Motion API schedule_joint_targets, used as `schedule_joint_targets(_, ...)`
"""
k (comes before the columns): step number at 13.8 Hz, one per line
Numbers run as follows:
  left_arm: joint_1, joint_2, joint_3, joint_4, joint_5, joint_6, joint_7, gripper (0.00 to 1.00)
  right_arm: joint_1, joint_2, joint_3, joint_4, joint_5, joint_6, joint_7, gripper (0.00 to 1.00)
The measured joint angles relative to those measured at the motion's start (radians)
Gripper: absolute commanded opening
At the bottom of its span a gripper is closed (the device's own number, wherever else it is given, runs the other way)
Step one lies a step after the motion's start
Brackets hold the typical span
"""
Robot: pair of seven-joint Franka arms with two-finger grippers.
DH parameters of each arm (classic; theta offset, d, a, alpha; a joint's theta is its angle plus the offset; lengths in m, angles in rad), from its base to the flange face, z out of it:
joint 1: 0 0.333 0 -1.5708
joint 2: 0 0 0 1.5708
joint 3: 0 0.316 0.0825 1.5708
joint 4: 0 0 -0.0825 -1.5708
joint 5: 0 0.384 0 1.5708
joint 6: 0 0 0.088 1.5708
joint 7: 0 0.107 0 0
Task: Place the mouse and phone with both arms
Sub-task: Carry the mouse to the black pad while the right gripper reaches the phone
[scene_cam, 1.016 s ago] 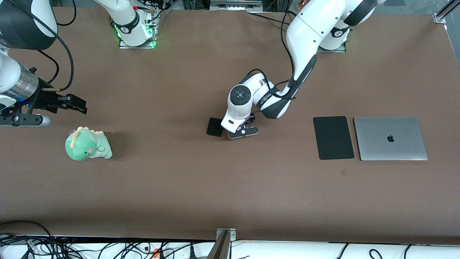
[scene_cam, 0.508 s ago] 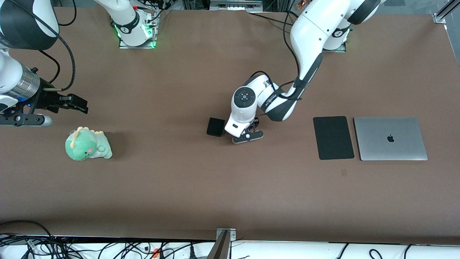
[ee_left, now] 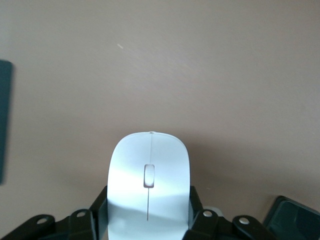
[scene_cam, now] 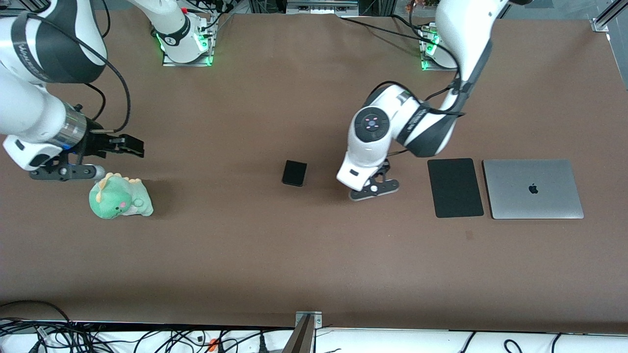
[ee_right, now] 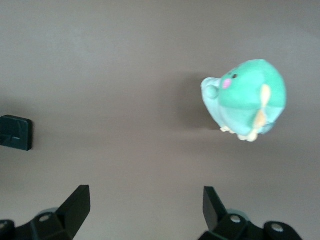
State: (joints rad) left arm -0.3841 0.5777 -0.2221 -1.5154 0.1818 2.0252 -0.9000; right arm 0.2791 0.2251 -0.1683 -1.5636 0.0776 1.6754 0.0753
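Bare table [scene_cam: 314, 255] around phone [scene_cam: 294, 173]

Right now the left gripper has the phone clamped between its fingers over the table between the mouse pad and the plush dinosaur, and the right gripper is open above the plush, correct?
Not quite. The left gripper holds the mouse, not the phone; the left wrist view shows this. The phone lies on the table. The right gripper is open by the plush dinosaur, as you said.

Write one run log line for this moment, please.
left gripper: shut on mouse, between phone and mouse pad | right gripper: open, by plush
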Motion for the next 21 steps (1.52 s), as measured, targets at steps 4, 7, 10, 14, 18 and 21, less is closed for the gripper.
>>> schedule_joint_targets(4,0.097,-0.087,-0.001,-0.113,0.0,-0.002,0.13,0.31,0.073,0.06,0.003,-0.001,0.06,0.032,0.126,1.0)
schedule_joint_targets(7,0.179,-0.147,-0.001,-0.195,0.0,-0.002,0.248,0.3,0.182,0.126,0.007,-0.003,0.063,0.123,0.292,1.0)
schedule_joint_targets(10,0.258,-0.185,-0.001,-0.25,0.0,-0.002,0.348,0.3,0.301,0.211,0.01,-0.005,0.064,0.269,0.456,1.0)
schedule_joint_targets(14,0.334,-0.193,-0.002,-0.31,0.0,0.002,0.435,0.3,0.423,0.323,0.011,-0.006,0.064,0.451,0.592,1.0)
schedule_joint_targets(18,0.398,-0.193,-0.002,-0.356,0.0,0.037,0.483,0.3,0.495,0.411,0.01,-0.011,0.064,0.565,0.679,1.0)
schedule_joint_targets(21,0.448,-0.192,-0.002,-0.427,0.0,0.142,0.518,0.31,0.535,0.455,0.01,-0.046,0.064,0.671,0.715,1.0)
